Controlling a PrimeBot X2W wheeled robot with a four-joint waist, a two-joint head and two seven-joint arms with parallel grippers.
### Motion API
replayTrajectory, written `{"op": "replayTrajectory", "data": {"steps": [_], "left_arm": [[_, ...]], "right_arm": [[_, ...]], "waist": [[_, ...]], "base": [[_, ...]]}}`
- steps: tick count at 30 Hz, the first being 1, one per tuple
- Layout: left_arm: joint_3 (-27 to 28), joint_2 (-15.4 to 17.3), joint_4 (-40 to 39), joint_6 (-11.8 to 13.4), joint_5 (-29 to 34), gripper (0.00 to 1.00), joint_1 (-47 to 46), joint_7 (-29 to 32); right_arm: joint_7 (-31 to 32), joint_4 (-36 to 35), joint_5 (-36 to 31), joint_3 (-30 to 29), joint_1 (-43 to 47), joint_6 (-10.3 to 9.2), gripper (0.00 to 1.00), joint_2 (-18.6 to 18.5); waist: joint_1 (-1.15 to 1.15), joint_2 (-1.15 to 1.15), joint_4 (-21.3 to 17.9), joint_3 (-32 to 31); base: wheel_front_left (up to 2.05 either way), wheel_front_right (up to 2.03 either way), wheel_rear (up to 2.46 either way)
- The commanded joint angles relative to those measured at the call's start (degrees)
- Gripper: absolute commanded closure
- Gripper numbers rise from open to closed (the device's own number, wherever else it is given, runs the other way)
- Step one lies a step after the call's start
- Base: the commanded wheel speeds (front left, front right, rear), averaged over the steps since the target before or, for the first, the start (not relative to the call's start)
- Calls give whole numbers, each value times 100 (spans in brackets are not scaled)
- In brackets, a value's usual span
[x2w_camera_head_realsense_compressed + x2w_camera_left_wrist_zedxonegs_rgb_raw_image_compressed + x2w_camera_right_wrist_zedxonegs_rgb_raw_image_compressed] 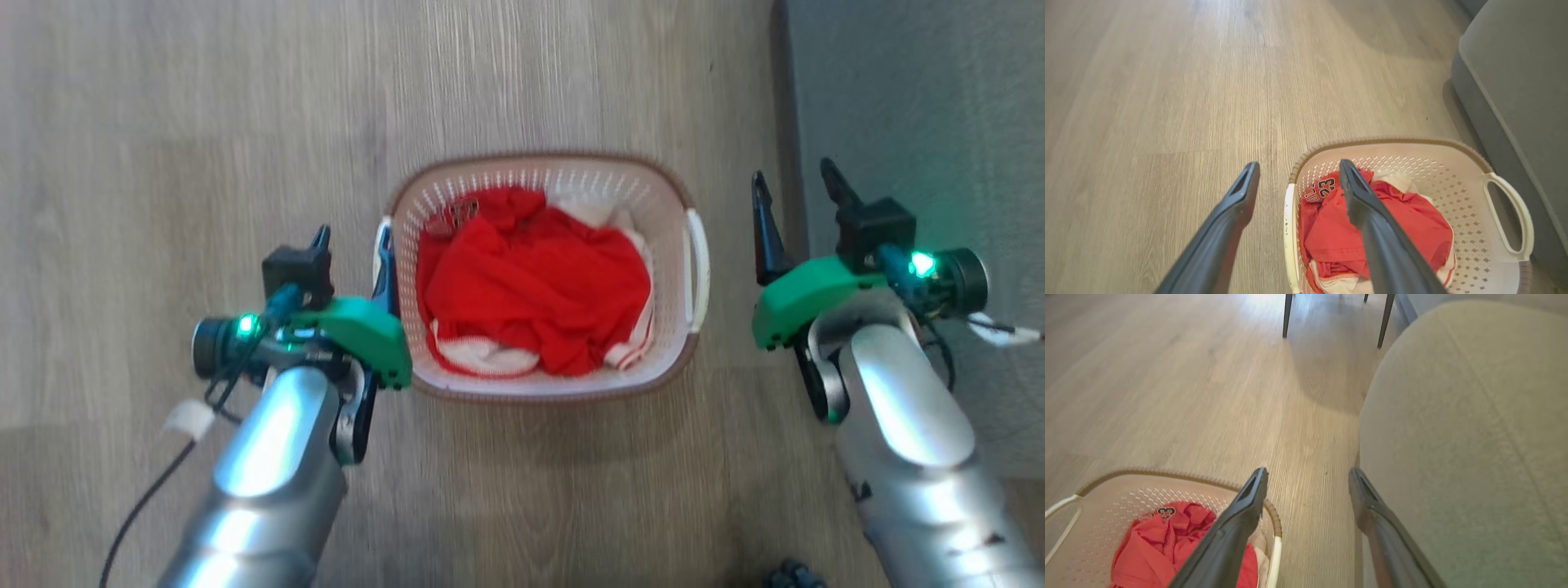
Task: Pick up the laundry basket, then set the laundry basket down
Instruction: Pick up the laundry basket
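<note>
The left gripper (1298, 166) is spread astride the basket's (539, 162) left handle (1289, 228). One finger is outside over the floor (204, 122), and the other is inside above a red jersey (531, 278) printed "23"; its other lettering is too blurred to read. The right gripper (793, 173), also spread, hangs clear of the right handle (698, 261), with the basket on its inner side and the sofa (914, 98) on its outer side.
</note>
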Motion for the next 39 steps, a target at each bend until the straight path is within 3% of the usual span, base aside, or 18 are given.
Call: {"op": "replayTrajectory", "data": {"steps": [1,9,20,39], "left_arm": [[93,46,11,-22,-22,0,-174,-45],[-401,46,1015,-290,-115,0,-903,-45],[-900,46,2223,-360,-760,0,-1681,-45],[-2191,46,2752,-675,-1649,0,-2507,572]], "right_arm": [[-43,52,114,155,-62,41,0,22],[-43,1136,541,655,-714,41,0,9],[-42,2429,1318,1384,-1445,41,0,-40],[379,3056,2802,2599,-2282,41,0,-204]], "waist": [[-2,0,-11,401],[-2,0,3,996],[-2,0,28,1517],[-2,0,115,2163]], "base": [[0,0,0],[0,0,0],[0,0,0],[0,0,0]]}}
